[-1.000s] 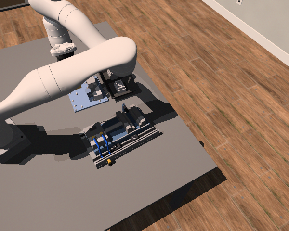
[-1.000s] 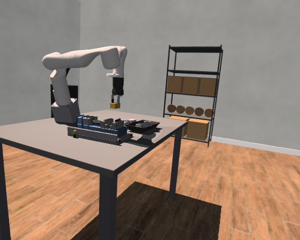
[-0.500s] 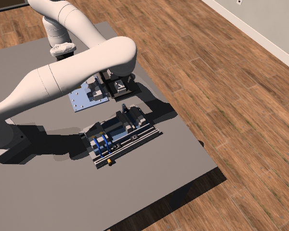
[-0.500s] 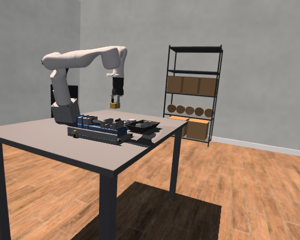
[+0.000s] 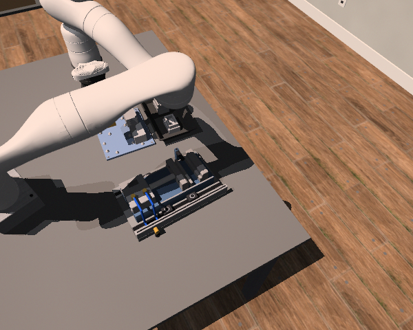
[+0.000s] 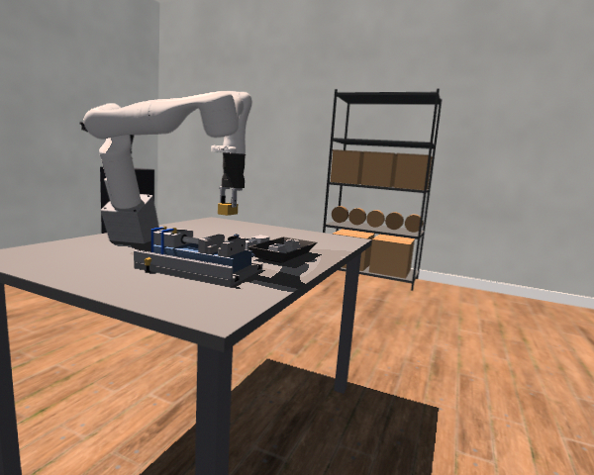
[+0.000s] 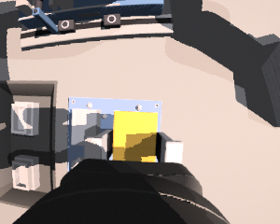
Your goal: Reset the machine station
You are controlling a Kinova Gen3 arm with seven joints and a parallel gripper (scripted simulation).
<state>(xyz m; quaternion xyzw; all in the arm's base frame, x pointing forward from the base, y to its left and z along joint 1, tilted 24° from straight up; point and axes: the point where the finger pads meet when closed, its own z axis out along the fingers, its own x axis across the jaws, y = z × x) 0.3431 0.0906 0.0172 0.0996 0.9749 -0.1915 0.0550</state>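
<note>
My gripper is shut on a yellow brass blank, held high above the infeed plate. A yellow patch shows below the arm; I cannot tell if it is this blank. Gray blanks stand on the plate. Two finished parts lie in the black outfeed tray. The vise has a fixed jaw and a moving jaw; I see no blank between them. The work stop is beside the gap.
Blue hoses rise at the vise's moving-jaw end. A small yellow-topped fitting stands beside the vise base. The tray lies close beside the plate. The arm hides part of the plate in the top view.
</note>
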